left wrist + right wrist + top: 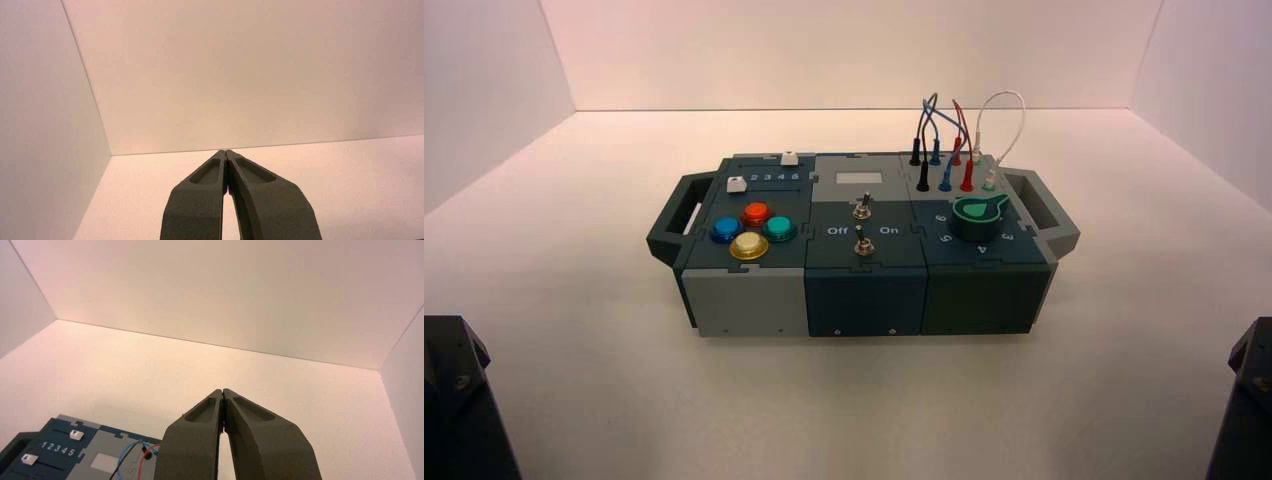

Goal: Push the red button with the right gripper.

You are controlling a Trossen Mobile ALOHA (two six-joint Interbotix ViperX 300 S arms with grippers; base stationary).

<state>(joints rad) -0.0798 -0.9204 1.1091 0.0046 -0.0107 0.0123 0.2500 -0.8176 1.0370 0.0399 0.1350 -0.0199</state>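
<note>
Pale walls (854, 55) close in my whitish table (854, 400), the box (864, 300) sitting between its side edges, well short of the back corners. At the table's near right corner I have the right gripper (223, 392) parked, its tips together, gripping nothing; the left gripper (225, 152) idles by the near left corner. The red button (756, 214) is on the box's left part, behind the yellow button (749, 246).

It looks like a robot test booth: plain pale walls (854, 55) meet in corners around a pale desk (574, 400), which carries a box (864, 300) with coloured buttons (752, 230), switches (863, 245), a knob (977, 218) and wires (944, 125), between two black robot arm parts (459, 400).
</note>
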